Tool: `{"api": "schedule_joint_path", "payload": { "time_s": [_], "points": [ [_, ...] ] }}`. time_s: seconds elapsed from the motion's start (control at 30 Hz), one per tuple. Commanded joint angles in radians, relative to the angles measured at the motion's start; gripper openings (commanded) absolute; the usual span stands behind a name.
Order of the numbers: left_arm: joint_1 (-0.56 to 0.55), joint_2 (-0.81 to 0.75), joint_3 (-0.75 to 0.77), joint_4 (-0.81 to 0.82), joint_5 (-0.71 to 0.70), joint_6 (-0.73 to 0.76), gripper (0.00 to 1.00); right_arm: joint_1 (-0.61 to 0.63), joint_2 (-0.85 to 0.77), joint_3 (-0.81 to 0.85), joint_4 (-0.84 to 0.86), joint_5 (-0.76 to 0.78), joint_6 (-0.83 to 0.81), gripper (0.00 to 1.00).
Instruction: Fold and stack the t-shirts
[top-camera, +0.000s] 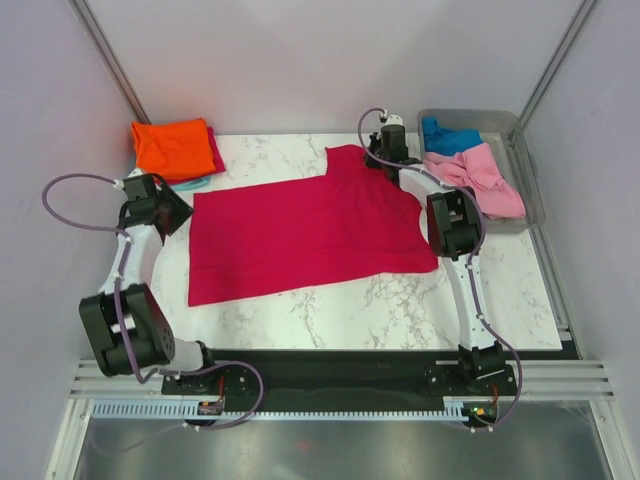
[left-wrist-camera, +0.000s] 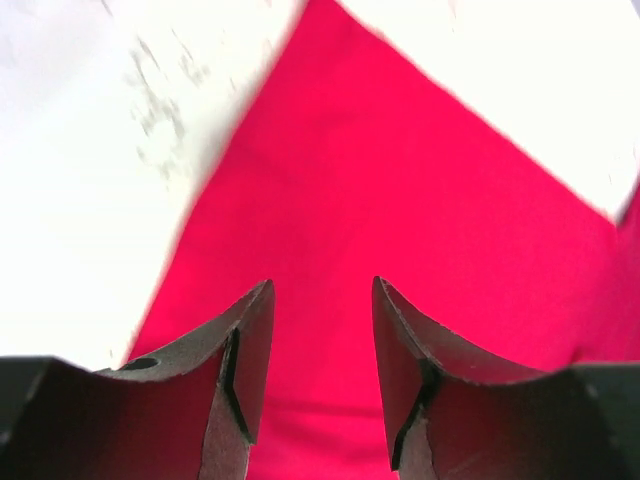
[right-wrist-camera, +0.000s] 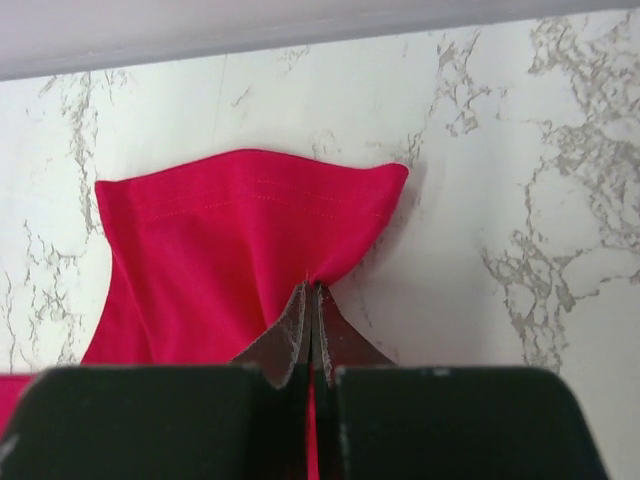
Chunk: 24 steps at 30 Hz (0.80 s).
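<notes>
Currently your right claw (right-wrist-camera: 312, 292) is pinched on the sleeve (right-wrist-camera: 250, 210) of the crimson shirt (top-camera: 300, 235); the shirt's long axis runs leftward from it across the tabletop (top-camera: 400, 310). Your left claw (left-wrist-camera: 322, 290), half-spread and empty, hovers over the opposite edge, cloth directly beneath.
</notes>
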<state>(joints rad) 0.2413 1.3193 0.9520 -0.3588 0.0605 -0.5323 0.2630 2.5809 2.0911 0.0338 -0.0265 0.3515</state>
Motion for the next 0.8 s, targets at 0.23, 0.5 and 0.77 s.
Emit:
{"api": "schedule_joint_path", "payload": {
  "time_s": [0.23,0.5,0.77],
  "points": [
    [0.064,0.513,0.411,0.235,0.117,0.178,0.51,0.002,-0.085,-0.054,0.078,-0.096,0.03,0.0],
    [0.067,0.719,0.502,0.248,0.141,0.198,0.51,0.002,-0.087,-0.057,0.09,-0.113,0.047,0.0],
    [0.047,0.828,0.6,0.21,0.19,0.259,0.56,0.002,-0.079,-0.057,0.1,-0.142,0.067,0.0]
  ]
}}
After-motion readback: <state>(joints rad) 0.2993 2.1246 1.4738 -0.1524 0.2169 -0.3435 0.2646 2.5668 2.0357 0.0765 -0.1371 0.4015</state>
